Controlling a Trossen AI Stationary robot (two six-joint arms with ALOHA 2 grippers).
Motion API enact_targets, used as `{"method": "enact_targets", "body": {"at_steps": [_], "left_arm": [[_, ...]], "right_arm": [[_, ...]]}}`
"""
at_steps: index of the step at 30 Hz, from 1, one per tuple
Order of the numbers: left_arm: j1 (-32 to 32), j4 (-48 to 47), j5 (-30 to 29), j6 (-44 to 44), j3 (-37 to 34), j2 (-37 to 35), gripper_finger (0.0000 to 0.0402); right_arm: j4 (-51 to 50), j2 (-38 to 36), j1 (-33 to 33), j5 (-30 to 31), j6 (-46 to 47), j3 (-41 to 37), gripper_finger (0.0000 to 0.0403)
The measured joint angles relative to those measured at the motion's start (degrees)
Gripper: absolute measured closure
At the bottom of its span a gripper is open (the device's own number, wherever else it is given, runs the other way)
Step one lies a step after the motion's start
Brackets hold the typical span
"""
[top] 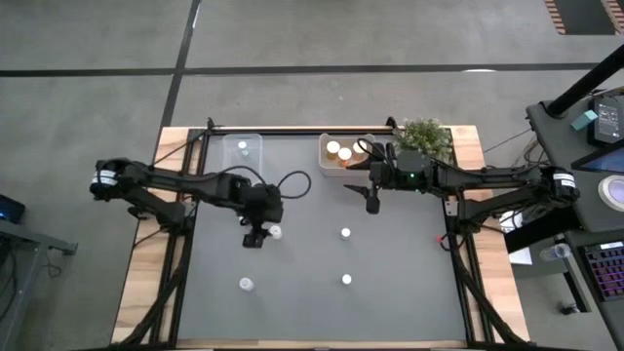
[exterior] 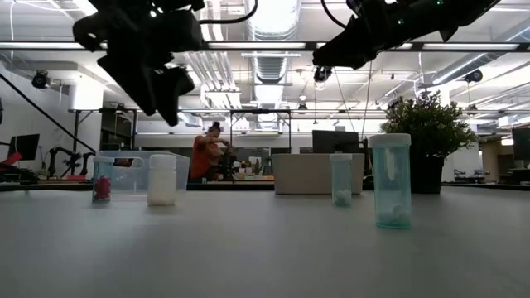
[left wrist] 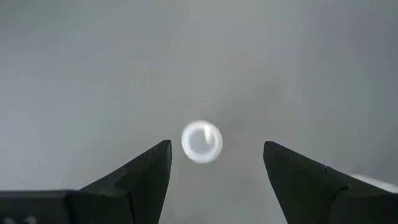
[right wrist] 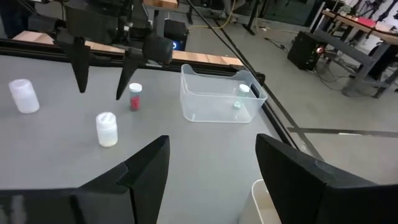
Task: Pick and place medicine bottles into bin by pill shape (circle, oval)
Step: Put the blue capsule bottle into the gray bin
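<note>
The left gripper [top: 253, 237] hangs above the mat with its fingers [left wrist: 146, 171] apart and nothing between them, a white-capped bottle [left wrist: 201, 141] straight below and just beside it. The right gripper [top: 372, 202] hovers near the far bins, fingers spread, holding nothing. Four more bottles stand apart on the mat: one near left [top: 246, 284], two right of centre [top: 345, 233], one behind the left gripper. The clear bin [right wrist: 219, 95] at far left holds one bottle; the tan bin [top: 336, 153] beside the plant [top: 425, 136] holds several.
</note>
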Motion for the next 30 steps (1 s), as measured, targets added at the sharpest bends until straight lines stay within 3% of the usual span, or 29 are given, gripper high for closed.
{"method": "enact_targets", "body": {"at_steps": [4,10,30], "left_arm": [[-0.1,-7.8,-0.8,-2.5,1.5,-0.1,0.0162],[-0.1,-20.6,-6.9,-2.7,0.7,-0.2,0.0162],[0.0,-13.5,-13.9,-2.6,-8.1,-0.1,0.0162]], "right_arm": [[0.0,0.0,0.0,0.1,0.0,0.0,0.0173],[0.0,0.0,0.0,0.2,0.0,0.0,0.0173],[-0.9,0.0,0.0,0.2,0.0,-0.1,0.0172]]}}
